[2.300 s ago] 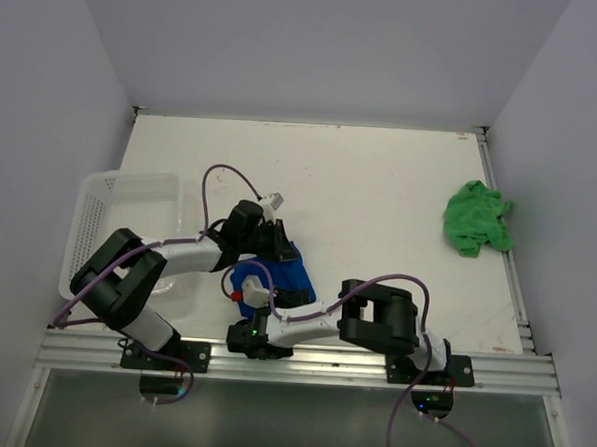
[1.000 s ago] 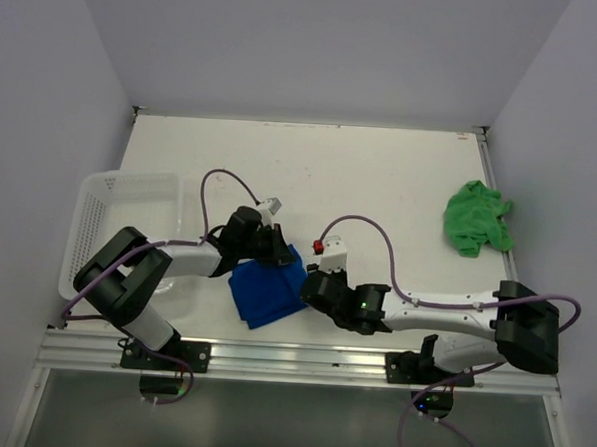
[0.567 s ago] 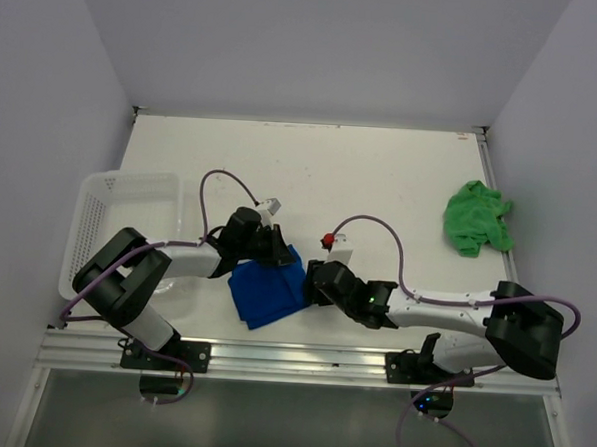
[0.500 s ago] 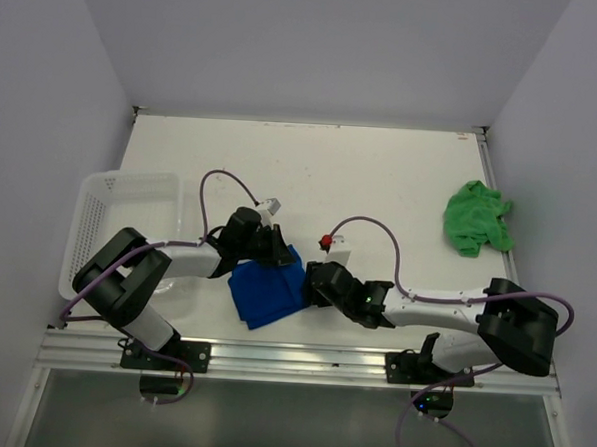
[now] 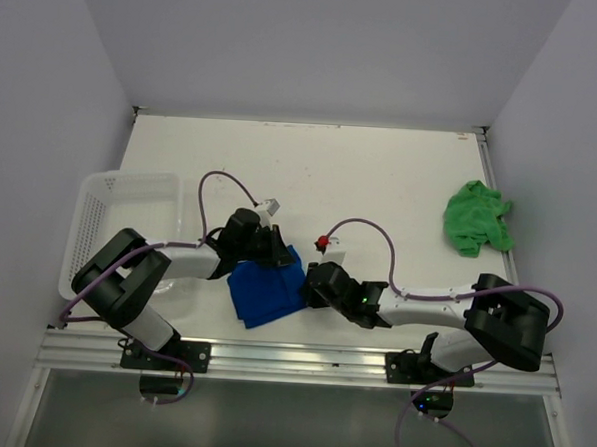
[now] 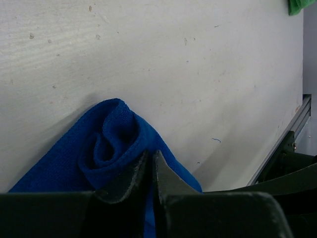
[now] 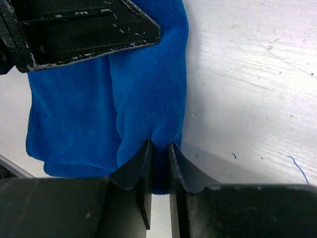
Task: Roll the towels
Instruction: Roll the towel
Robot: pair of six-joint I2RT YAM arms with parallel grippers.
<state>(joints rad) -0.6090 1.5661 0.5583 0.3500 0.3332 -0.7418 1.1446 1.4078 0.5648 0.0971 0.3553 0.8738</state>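
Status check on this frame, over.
Left claw shut on blue towel, far corner. Right claw shut on its right edge. Green towel crumpled, untouched, far right. Nothing in the way.

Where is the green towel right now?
In the overhead view, the green towel lies crumpled by the right edge of the table, on the robot's right side, well apart from the blue towel near the front middle.

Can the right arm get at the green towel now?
Likely not yet: the right pincer is shut on the blue towel. Once it lets go, only bare table separates it from the green towel.
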